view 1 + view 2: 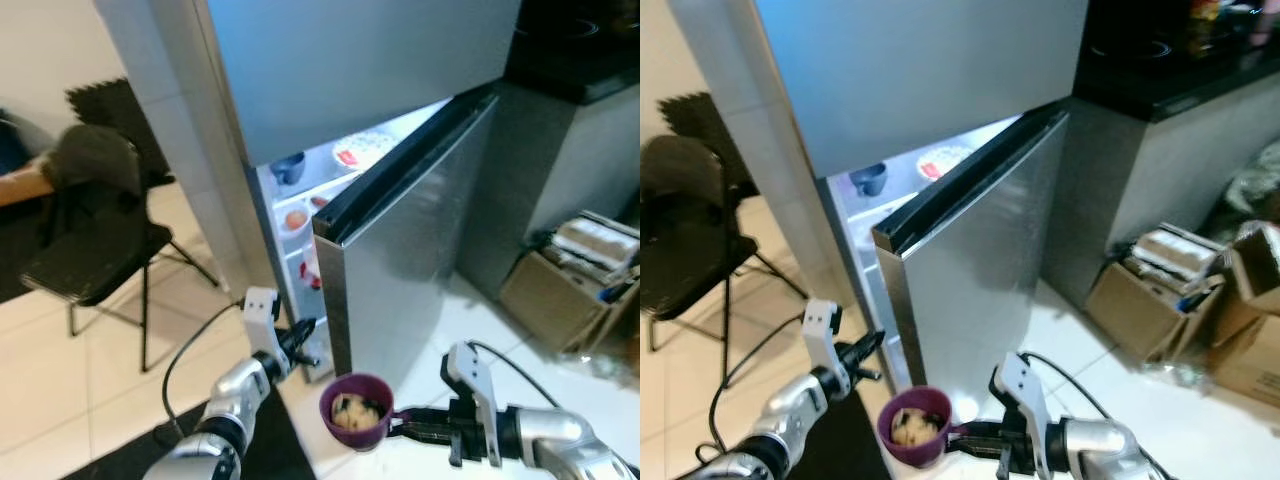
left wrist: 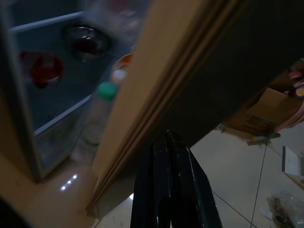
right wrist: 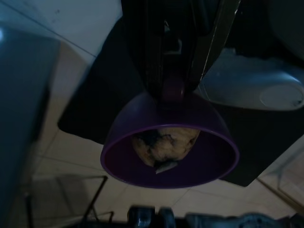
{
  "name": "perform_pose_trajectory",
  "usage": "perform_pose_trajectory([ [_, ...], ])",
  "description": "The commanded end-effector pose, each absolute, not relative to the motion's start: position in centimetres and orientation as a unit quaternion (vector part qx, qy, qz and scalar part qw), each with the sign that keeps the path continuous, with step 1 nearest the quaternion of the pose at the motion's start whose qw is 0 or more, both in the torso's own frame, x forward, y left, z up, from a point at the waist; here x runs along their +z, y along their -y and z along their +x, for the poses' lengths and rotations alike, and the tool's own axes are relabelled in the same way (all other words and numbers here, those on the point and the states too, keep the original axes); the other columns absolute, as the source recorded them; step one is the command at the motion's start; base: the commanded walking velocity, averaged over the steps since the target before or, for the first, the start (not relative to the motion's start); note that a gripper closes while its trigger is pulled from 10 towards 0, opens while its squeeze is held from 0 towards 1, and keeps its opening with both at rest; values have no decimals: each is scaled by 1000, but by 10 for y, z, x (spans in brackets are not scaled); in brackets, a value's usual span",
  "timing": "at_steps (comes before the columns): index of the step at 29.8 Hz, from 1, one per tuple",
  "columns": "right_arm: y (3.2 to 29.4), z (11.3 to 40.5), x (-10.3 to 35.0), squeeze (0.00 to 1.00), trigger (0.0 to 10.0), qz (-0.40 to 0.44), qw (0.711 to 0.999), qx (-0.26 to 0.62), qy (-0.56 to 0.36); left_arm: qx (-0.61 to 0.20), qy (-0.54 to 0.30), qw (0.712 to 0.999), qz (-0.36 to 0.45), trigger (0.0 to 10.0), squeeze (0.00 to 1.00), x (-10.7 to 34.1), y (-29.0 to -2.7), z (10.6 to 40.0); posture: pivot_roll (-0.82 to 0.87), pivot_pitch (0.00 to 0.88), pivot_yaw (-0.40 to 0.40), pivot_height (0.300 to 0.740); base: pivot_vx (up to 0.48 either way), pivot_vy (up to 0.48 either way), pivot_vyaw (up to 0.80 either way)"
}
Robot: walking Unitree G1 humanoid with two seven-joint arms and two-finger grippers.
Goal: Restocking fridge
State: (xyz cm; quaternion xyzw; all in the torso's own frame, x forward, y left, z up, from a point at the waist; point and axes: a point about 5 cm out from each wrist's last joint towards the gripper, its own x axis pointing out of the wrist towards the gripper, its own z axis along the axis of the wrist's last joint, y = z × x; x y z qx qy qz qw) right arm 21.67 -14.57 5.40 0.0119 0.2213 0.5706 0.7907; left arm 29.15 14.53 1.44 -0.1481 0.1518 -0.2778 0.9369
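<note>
right gripper (image 1: 400,422) pinches a purple plastic bowl (image 1: 356,409) of blurry pale food; left gripper (image 1: 304,333), fingers together, nears the half-open steel fridge door (image 1: 400,240), which hides most shelves.

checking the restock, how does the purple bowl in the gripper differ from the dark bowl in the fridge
The purple bowl is held by its handle in the right gripper, outside the fridge; the dark blue bowl sits on a lit upper shelf. The purple bowl holds pale food; the dark bowl's contents cannot be seen. The purple one looks brighter. Both are small, round and upright.
</note>
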Motion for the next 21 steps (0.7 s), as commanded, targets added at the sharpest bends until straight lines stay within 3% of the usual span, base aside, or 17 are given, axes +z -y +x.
perform_pose_trajectory([
  [1,138,219,61,0,10000,10,784,587,-202,-291,-153,934,-140,10000,0,13,-146,288,-92,0,49,740,0,-442,0],
  [4,138,219,61,0,10000,11,784,587,-201,-278,-156,934,-164,10000,0,15,-145,292,-94,0,51,740,190,-402,0],
  [21,138,220,62,0,10000,11,786,585,-199,-282,-147,937,-143,10000,0,16,-143,293,-98,0,52,740,0,0,0],
])
